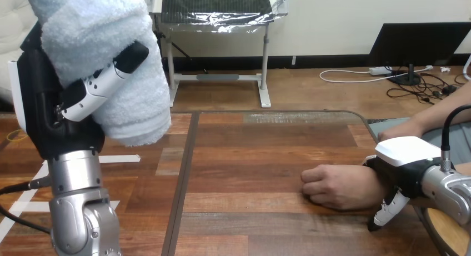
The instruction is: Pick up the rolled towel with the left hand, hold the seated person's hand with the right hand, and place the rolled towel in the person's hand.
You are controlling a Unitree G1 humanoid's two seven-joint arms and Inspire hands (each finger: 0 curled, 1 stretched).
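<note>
Holding rolled towel (100, 39) wrapped in left hand (41, 106), upper left of frame, well apart from person's hand (336, 186) at lower right, fisted on tabletop (244, 150). Right hand (405, 170) laid over the wrist; clasped or not, could not tell. Judged risk: towel released onto closed fist, rolled off.

The towel (111, 50) is white with a faint bluish tinge and a nubby terry texture. The left hand (44, 100) is black, edged by a white shell, and its thumb across the towel is white with a black tip. The left forearm (78, 200) is silver. The right hand (408, 161) is black under a glossy white shell, and the right forearm (450, 189) is silver too. The table (250, 156) is reddish-brown wood in planks of mixed tone, streaked with darker grain and crossed by a dark strip (183, 172). The tape (125, 158) at its left is white.
</note>
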